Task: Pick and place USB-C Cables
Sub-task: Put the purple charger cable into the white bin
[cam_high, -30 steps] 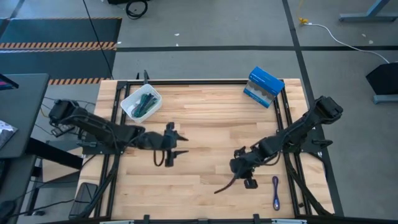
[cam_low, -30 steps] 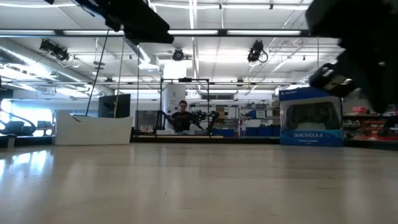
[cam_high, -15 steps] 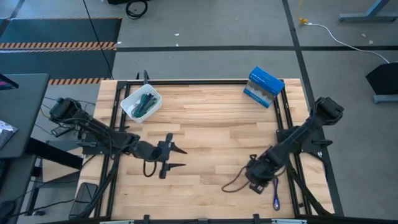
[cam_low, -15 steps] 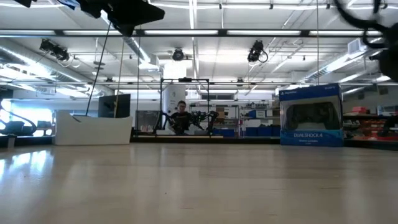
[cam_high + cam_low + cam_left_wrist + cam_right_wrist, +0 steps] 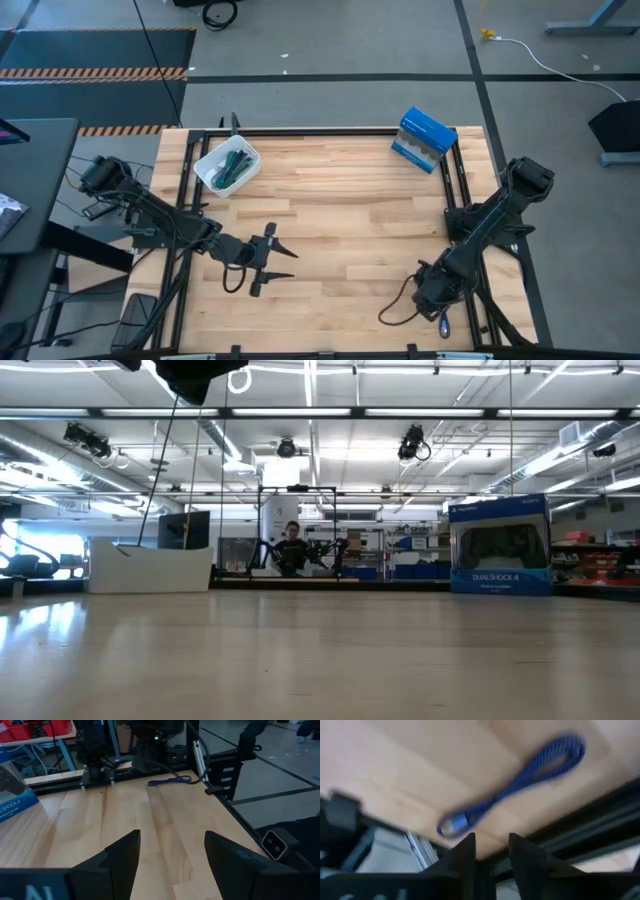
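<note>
Blue cable (image 5: 520,782) lies loose on the table (image 5: 350,220) at its near right edge, just beside the frame rail; others sit in the tray (image 5: 212,160). Looks light, limp, braided, probably slides easily; best pinched mid-length where both strands run together. Right gripper (image 5: 491,855) hovers over it, jaws narrow, empty. Left gripper (image 5: 172,855) waits mid-left, jaws wide.
</note>
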Tool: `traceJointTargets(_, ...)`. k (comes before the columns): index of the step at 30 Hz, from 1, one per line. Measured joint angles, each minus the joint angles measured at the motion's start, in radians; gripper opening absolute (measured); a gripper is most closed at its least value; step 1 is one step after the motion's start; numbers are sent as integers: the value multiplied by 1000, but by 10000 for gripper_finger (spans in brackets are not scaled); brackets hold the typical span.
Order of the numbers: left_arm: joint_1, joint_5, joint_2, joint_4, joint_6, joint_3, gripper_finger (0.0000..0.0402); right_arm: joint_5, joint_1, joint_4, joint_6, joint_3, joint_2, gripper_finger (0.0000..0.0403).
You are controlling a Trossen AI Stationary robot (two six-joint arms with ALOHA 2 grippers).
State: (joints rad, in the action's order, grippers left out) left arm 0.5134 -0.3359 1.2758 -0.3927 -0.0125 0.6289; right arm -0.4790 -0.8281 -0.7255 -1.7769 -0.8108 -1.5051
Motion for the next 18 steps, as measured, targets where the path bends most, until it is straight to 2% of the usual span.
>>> traceJointTargets(4,15,0,0,0,1,0,231,89,-3,-43,-49,0,0,175)
traceJointTargets(8,20,0,0,0,2,0,231,93,-3,-93,-93,0,0,210)
traceJointTargets(12,19,0,0,0,0,0,231,96,-11,-78,-147,32,0,221)
traceJointTargets(18,19,0,0,1,-7,0,231,95,-28,7,-210,136,0,211)
